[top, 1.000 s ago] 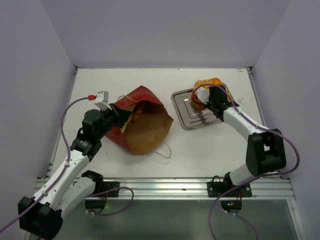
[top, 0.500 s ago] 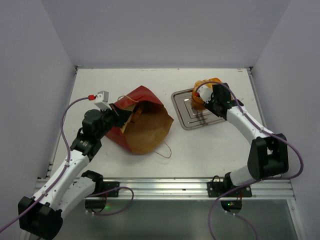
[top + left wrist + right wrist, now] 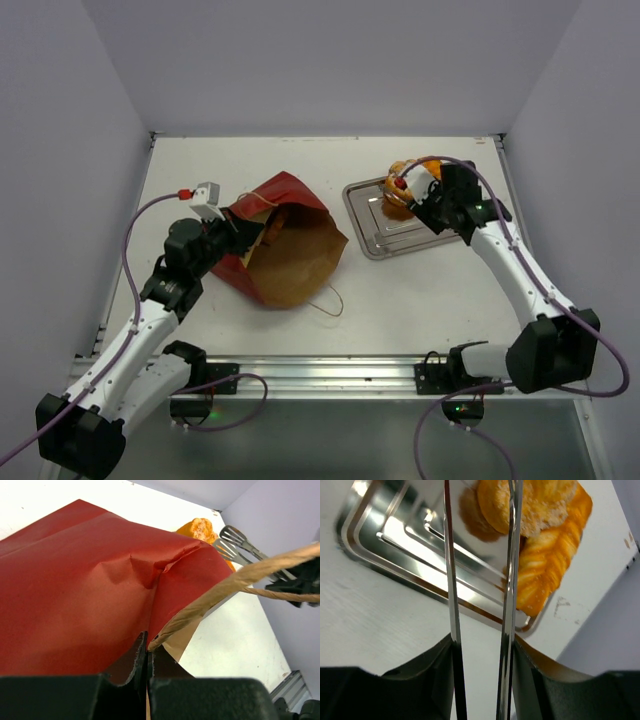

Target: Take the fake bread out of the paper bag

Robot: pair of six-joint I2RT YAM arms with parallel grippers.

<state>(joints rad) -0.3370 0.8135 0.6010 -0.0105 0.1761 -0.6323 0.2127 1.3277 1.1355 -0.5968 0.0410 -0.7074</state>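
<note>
Steel blades of the right gripper [image 3: 405, 192] stand parted with nothing between them. A second ago they were closed on a piece over the shiny rectangular metal tray [image 3: 375, 235], and since then they have let go and drawn back toward the near side. The glossy golden-orange toy breads [image 3: 545, 535] lie in the tray's far corner just beyond the blade tips, apparently a braided loaf with a rounder sugared piece against it. That looks like one more delivery done, leaving this arm free to go back for another. The left gripper [image 3: 147, 652] has not budged: its jaws are pressed fully together on the rim of the dark red paper carrier bag [image 3: 75, 580], right where the thin tan string handle [image 3: 235, 582] rises. That grip holds the brown-lined mouth open toward the tray. A speck of orange [image 3: 272, 228] shows at that mouth — probably bread yet to come out, though it is too small to be sure. Everything rests on a matt white tabletop [image 3: 420, 290] — bag to the left, tray to the right, only a narrow gap apart. Plain pale lilac walls [image 3: 320, 60] enclose it on three sides, and an aluminium rail [image 3: 330, 372] carrying the arm bases runs along the near edge.
</note>
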